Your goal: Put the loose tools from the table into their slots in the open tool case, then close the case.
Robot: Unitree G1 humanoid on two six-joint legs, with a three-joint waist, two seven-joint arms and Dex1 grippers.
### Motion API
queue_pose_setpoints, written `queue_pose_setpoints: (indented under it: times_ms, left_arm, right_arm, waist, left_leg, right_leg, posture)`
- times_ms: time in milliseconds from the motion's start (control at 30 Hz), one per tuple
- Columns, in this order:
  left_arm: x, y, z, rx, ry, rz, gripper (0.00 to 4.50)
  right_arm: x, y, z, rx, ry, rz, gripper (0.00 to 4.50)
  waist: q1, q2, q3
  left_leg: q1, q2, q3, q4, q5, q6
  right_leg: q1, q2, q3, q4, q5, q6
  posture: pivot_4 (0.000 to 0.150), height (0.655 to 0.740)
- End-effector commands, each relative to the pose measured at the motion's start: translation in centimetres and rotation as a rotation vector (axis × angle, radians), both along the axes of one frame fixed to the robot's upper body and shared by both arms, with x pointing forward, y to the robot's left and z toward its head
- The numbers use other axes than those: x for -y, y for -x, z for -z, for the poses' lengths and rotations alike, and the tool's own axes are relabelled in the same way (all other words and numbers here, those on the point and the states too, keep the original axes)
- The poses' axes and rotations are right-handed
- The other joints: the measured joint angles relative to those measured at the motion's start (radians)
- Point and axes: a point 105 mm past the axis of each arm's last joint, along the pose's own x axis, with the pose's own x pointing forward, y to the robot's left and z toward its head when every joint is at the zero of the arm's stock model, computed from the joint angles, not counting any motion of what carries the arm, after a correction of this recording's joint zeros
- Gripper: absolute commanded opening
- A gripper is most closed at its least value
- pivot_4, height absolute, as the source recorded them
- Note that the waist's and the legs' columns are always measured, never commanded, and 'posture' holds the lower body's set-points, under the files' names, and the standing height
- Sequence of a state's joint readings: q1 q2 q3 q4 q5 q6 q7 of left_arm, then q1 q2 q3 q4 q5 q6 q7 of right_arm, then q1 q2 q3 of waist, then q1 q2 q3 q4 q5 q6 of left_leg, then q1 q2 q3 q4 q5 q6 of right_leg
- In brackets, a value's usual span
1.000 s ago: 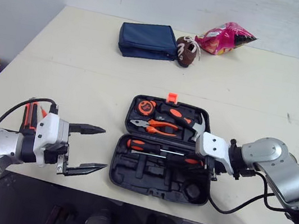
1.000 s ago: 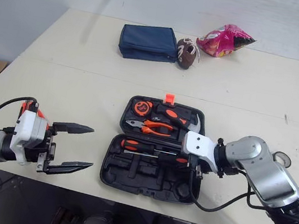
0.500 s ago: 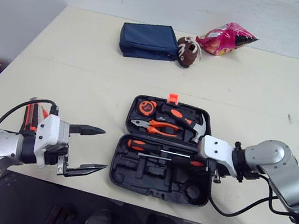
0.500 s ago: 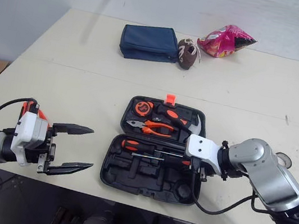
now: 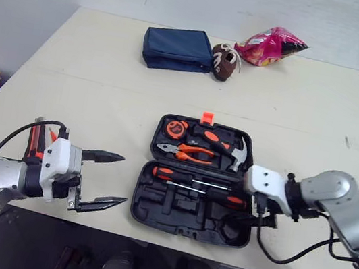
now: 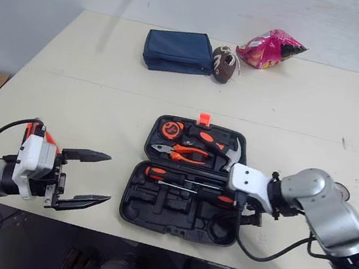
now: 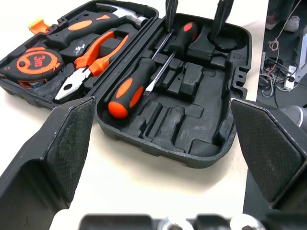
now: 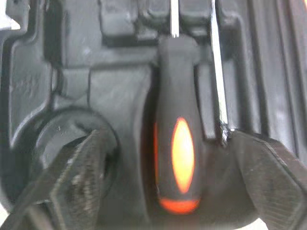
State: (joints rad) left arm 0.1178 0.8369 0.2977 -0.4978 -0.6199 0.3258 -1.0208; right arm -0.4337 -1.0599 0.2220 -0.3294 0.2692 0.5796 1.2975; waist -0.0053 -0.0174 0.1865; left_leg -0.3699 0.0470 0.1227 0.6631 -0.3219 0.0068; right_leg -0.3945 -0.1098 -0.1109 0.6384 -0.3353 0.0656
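Observation:
The black tool case (image 5: 177,216) lies open near the table's front edge. Its far half holds an orange tape measure (image 5: 176,128), pliers (image 5: 187,152) and a hammer (image 5: 222,143). Two orange-and-black screwdrivers lie in the near half, a large one (image 5: 173,174) and a smaller one (image 5: 227,198). My right gripper (image 5: 257,214) hovers at the case's right end, open, its fingers (image 8: 72,187) standing either side of the smaller screwdriver's handle (image 8: 176,158) without gripping it. Left of the case, my left gripper (image 5: 124,180) is open and empty, pointing at the case.
At the back of the cream table (image 5: 101,108) lie a blue pouch (image 5: 177,49), a small brown shoe and a pink snack bag (image 5: 270,45). A black cable (image 5: 284,250) loops below my right gripper at the table's front edge.
My right gripper has opened and let go of the smaller screwdriver, which now rests in the case's near half. The right arm has drawn back slightly to the right. The left arm is unmoved.

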Motion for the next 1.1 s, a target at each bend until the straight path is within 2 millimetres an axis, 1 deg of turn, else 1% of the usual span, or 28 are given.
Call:
queue_pose_setpoints:
  times_ms: [33,133,167,233,267,333,433,467,500,533,567,767,867,1000,1100]
  left_arm:
    - [-0.3,0.1,-0.6,0.033,0.004,-0.007,4.50]
    - [-0.3,0.0,-0.5,0.035,0.006,-0.008,4.50]
    - [-0.3,0.0,-0.5,0.037,0.007,-0.008,4.50]
    - [-0.3,0.0,-0.5,0.039,0.007,-0.005,4.50]
    - [-0.3,-0.1,-0.5,0.041,0.006,-0.003,4.50]
    - [-0.2,-0.2,-0.5,0.043,0.006,0.005,4.50]
    - [0.4,-0.2,-0.6,0.049,0.010,0.033,4.50]
    - [0.6,-0.3,-0.6,0.051,0.011,0.040,4.50]
    - [0.7,-0.3,-0.6,0.051,0.012,0.044,4.50]
    - [0.8,-0.3,-0.6,0.052,0.013,0.047,4.50]
    - [0.9,-0.4,-0.7,0.053,0.013,0.049,4.50]
    - [1.1,-0.5,-0.6,0.054,0.012,0.051,4.50]
    - [1.2,-0.5,-0.4,0.052,0.011,0.050,4.50]
    - [1.0,-0.6,-0.3,0.051,0.005,0.039,4.50]
    - [1.0,-0.6,-0.2,0.051,0.004,0.034,4.50]
  right_arm:
    - [0.2,-0.3,-3.2,0.069,-0.081,-0.040,4.21]
    - [-0.8,-0.1,-3.8,0.075,-0.239,-0.103,4.21]
    - [-1.3,-0.5,-4.0,0.096,-0.313,-0.094,4.21]
    - [-2.1,-0.2,-4.0,0.074,-0.405,-0.110,4.21]
    - [-2.4,0.1,-3.8,0.069,-0.425,-0.135,3.98]
    - [-3.0,0.2,-3.4,0.077,-0.461,-0.161,3.36]
    - [-4.3,-0.8,-0.9,0.120,-0.523,-0.135,1.85]
    - [-4.3,-1.0,-0.3,0.137,-0.522,-0.132,1.18]
    - [-4.3,-1.1,0.2,0.140,-0.512,-0.131,0.88]
    - [-4.2,-1.2,0.7,0.136,-0.501,-0.123,0.35]
    - [-4.1,-1.5,1.0,0.140,-0.500,-0.113,0.07]
    - [-3.8,-2.0,3.3,0.141,-0.463,-0.091,0.07]
    - [-3.7,-1.9,4.5,0.117,-0.429,-0.087,0.07]
    - [-3.9,-0.8,6.7,0.083,-0.351,-0.133,0.07]
    - [-3.9,-0.4,7.8,0.082,-0.287,-0.155,0.07]
  waist:
    - [-0.001,0.000,0.000]
    - [0.001,0.000,0.000]
    - [0.000,0.000,0.000]
    - [0.000,0.000,0.000]
    - [0.001,0.000,0.000]
    - [0.002,0.000,0.000]
    - [0.001,-0.002,-0.001]
    - [0.002,-0.002,-0.001]
    - [0.001,-0.002,-0.001]
    - [0.001,-0.001,-0.001]
    - [0.002,-0.001,-0.001]
    - [-0.003,-0.001,-0.001]
    - [-0.006,-0.001,-0.001]
    - [-0.005,-0.002,-0.001]
    - [-0.008,-0.003,-0.002]
  left_leg:
    - [0.000,0.000,0.000,0.000,0.000,0.000]
    - [0.000,0.000,0.000,0.000,0.000,0.000]
    - [0.000,0.000,-0.001,0.000,0.000,0.000]
    - [0.000,0.000,0.000,0.000,0.000,0.000]
    - [0.000,0.000,0.000,0.000,0.000,0.000]
    - [0.000,0.000,0.000,0.000,0.000,0.000]
    - [0.000,0.000,-0.001,0.001,0.000,0.000]
    - [0.000,0.000,-0.001,0.001,0.000,0.000]
    - [0.000,0.000,-0.001,0.001,0.000,0.000]
    - [0.000,-0.001,0.000,0.001,0.000,0.000]
    - [0.000,-0.001,0.000,0.001,0.000,0.000]
    - [0.000,0.000,0.000,0.001,0.000,0.000]
    - [0.001,0.000,0.000,0.001,0.000,0.000]
    - [0.002,0.000,0.000,0.001,0.000,0.000]
    - [0.003,0.000,0.000,0.001,0.000,0.000]
  right_leg:
    - [0.000,0.000,0.000,0.000,0.000,0.000]
    - [0.000,0.000,0.000,0.000,0.000,0.000]
    - [0.001,0.000,0.000,0.000,0.000,0.000]
    - [0.001,0.000,0.000,0.000,0.000,0.000]
    - [0.001,0.000,0.000,0.000,0.000,0.000]
    - [0.000,0.000,0.000,0.000,0.000,0.000]
    - [0.001,0.000,-0.001,0.000,0.000,0.000]
    - [0.001,0.000,-0.001,0.000,0.000,0.000]
    - [0.001,0.000,-0.001,0.000,0.000,0.000]
    - [0.001,0.000,-0.001,0.001,0.000,0.000]
    - [0.001,0.000,0.000,0.001,0.000,0.000]
    - [0.001,0.000,0.000,0.002,0.000,0.001]
    - [0.001,0.001,0.000,0.002,0.000,0.001]
    - [0.001,0.001,0.000,0.002,0.000,0.001]
    - [0.002,0.001,0.000,0.002,0.000,0.000]
  posture:
    - [0.150,0.7400]
    - [0.150,0.7400]
    - [0.150,0.7400]
    - [0.150,0.7400]
    - [0.150,0.7400]
    - [0.150,0.7400]
    - [0.150,0.7400]
    - [0.150,0.7400]
    - [0.150,0.7400]
    - [0.150,0.7400]
    - [0.150,0.7400]
    - [0.150,0.7400]
    - [0.150,0.7400]
    - [0.150,0.7400]
    - [0.150,0.7400]
